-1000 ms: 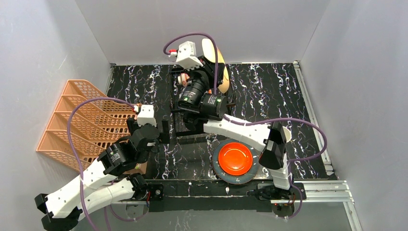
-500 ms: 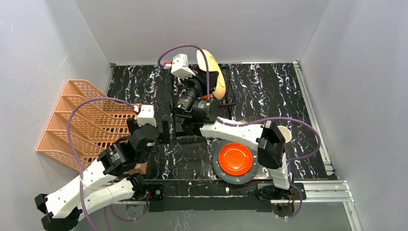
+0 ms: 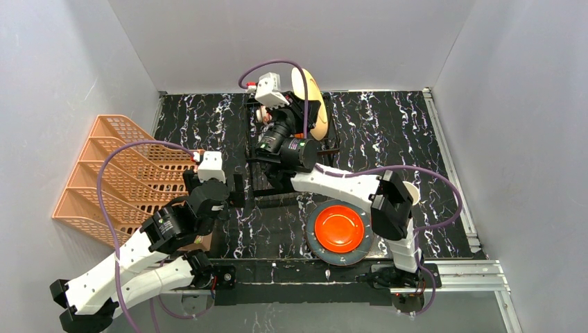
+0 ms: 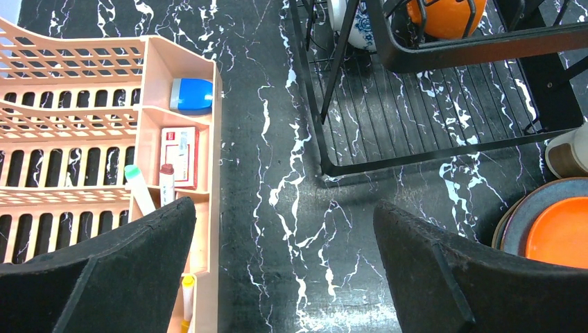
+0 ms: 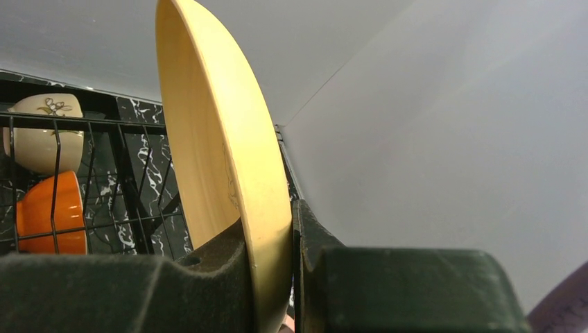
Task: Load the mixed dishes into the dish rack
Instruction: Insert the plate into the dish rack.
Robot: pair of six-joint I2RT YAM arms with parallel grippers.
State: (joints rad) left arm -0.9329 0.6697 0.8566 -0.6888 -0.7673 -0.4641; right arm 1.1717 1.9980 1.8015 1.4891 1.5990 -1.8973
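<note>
- Top external view, far left: the orange rack [image 3: 114, 173] sits against the left wall. The left wrist cam shows small stuff in its end pockets, a blue thing [image 4: 192, 95] and a red-and-white box [image 4: 180, 156], plus a couple of tubes.
- Left gripper [image 3: 213, 186] is just right of that, well above the table [image 4: 277, 139]. Fingers are spread wide with nothing between them. It's parked between the orange rack and the dish rack [image 4: 416, 104], touching neither.
- The dish rack is the black wire one, mid-table toward the back. It's already got a blue-patterned white bowl [image 4: 350, 24] and an orange bowl [image 4: 444, 14] in it. The right wrist cam also catches a white bowl [image 5: 41, 132] with a flower print, right above the orange one.
- Yellow plate [image 5: 222, 159] is up on edge, leaning a little, over the far right end of the dish rack. Can't tell if it's touching a wire.
- Right gripper [image 5: 274, 239] is pinching that plate's rim, one finger on each face.
- Further right and nearer the arm bases, a red plate [image 3: 340, 229] lies flat on a grey plate [image 3: 340, 261], on the table, apart from the dish rack.
- A pale dish [image 4: 565, 152] sits just beside that stack, half hidden by the right arm, so no idea what kind.
</note>
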